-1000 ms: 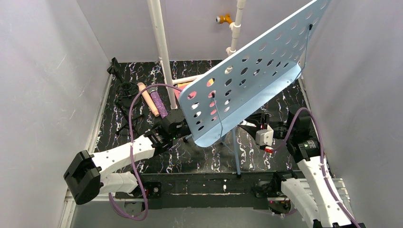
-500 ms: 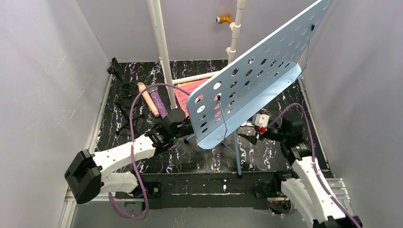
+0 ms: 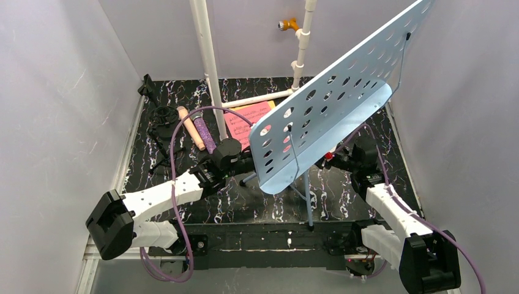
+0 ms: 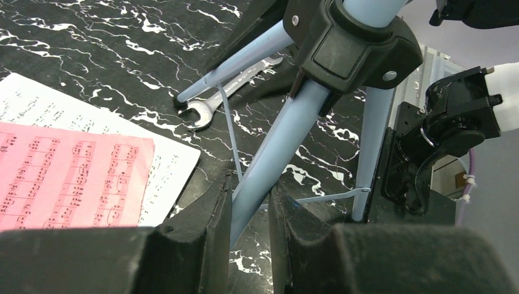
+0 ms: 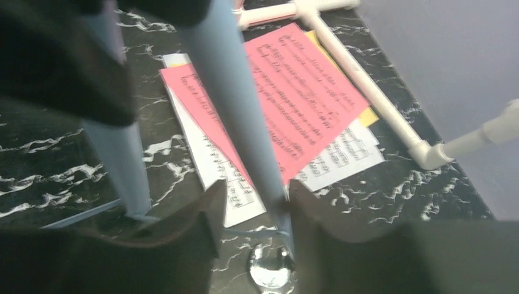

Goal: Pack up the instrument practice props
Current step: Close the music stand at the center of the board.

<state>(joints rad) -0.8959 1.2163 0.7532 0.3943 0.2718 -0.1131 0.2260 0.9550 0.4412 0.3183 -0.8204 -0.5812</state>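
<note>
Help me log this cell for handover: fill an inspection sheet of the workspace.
Surface: black marbled tabletop.
Job's things: light-blue perforated music rack standing on its tripod; sheet-music pages beneath; peach microphone, purple glitter microphone, black mic tripod at left.
Clutter: silver wrench by the rack's legs; white plastic pipes at back.
Grippers: left gripper clamps a rack leg; right gripper open around a leg.
Cables: purple cables loop along both arms.
Surroundings: grey walls on three sides.

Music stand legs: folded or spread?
Spread. Left wrist view shows the music stand legs splaying apart from the black hub, thin braces extended.
</note>
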